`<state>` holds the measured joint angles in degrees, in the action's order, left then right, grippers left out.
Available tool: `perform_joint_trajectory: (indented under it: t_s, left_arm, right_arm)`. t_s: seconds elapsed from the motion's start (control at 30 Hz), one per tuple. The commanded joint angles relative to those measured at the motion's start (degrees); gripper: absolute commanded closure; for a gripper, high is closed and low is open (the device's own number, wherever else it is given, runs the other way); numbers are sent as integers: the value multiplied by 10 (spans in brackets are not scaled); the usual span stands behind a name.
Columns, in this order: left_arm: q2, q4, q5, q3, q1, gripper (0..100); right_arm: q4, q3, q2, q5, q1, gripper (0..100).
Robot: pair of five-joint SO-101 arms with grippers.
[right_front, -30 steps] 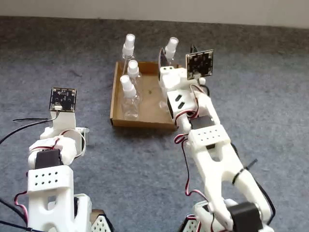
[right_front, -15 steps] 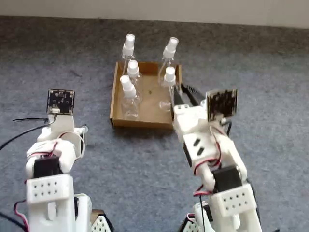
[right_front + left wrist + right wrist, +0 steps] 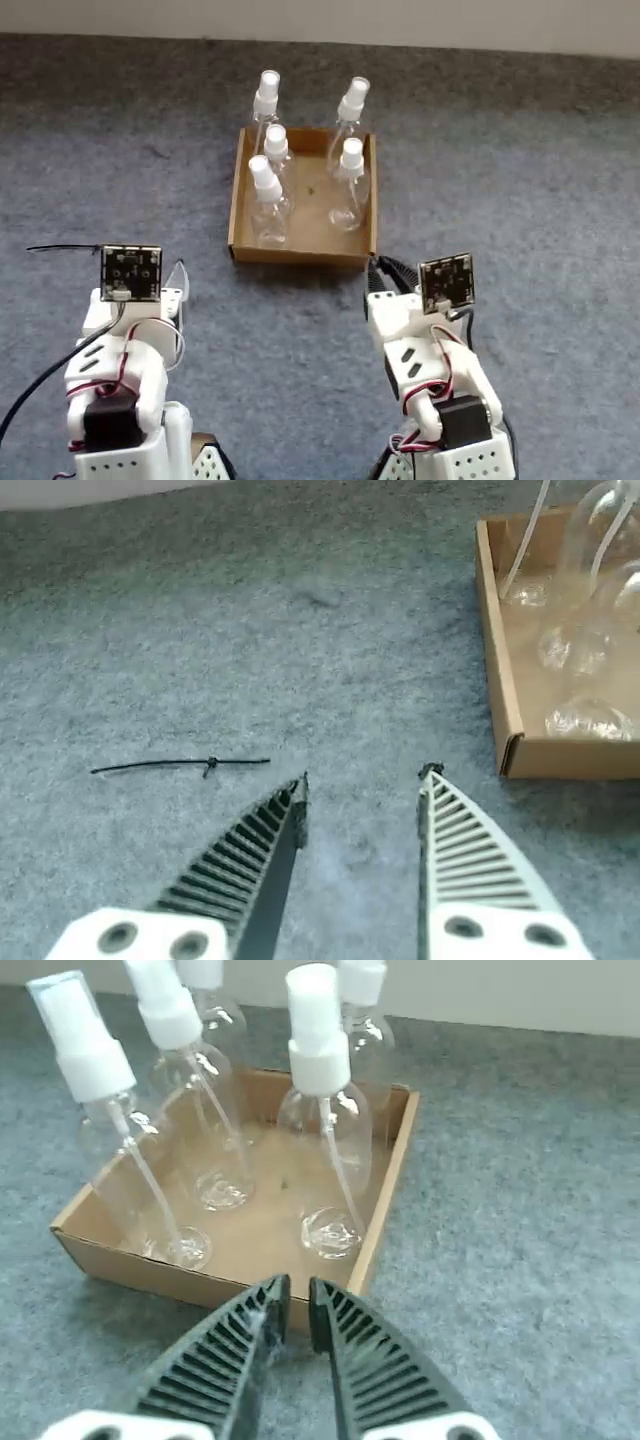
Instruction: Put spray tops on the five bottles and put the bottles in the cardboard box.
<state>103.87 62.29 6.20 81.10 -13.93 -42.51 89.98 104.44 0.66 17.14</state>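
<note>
The left arm (image 3: 112,385) and right arm (image 3: 440,385) were white plastic shells around black motors (image 3: 110,428), strung with red and black wires (image 3: 437,345), each topped by a square black circuit board (image 3: 131,273); the left hand (image 3: 362,776) had one black and one white ribbed finger, the right hand (image 3: 298,1295) two dark ones.

Soft, even light falls over the grey carpet (image 3: 540,180), bright without harsh glare. In the high view a thin, faint shadow lies along the 6 o'clock edge of the cardboard box (image 3: 236,200). The clear bottles (image 3: 325,1130) carry small pale glints on their shoulders and bases.
</note>
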Motion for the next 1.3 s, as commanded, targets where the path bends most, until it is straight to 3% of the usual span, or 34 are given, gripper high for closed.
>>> perform_joint_trajectory:
  t_s: [0.0,0.13,0.23,0.4,0.47,0.63,1.27]
  left_arm:
    - [-3,3,-2,71,11,825]
    - [-1,-19,-2,167,9,825]
    - [4,-4,-2,160,8,826]
    - [2,98,-2,160,8,826]
    - [4,158,-3,160,9,827]
    - [3,152,-3,160,10,828]
    - [3,152,-3,160,10,828]
  right_arm:
    - [-2,2,11,-7,-59,993]
    - [-2,72,9,-7,-96,993]
    - [-6,128,7,-7,-102,993]
    - [-51,152,8,-7,-141,993]
    - [-93,152,7,-7,-155,993]
    - [-294,152,7,-6,-160,993]
    - [-292,152,8,-6,-160,993]
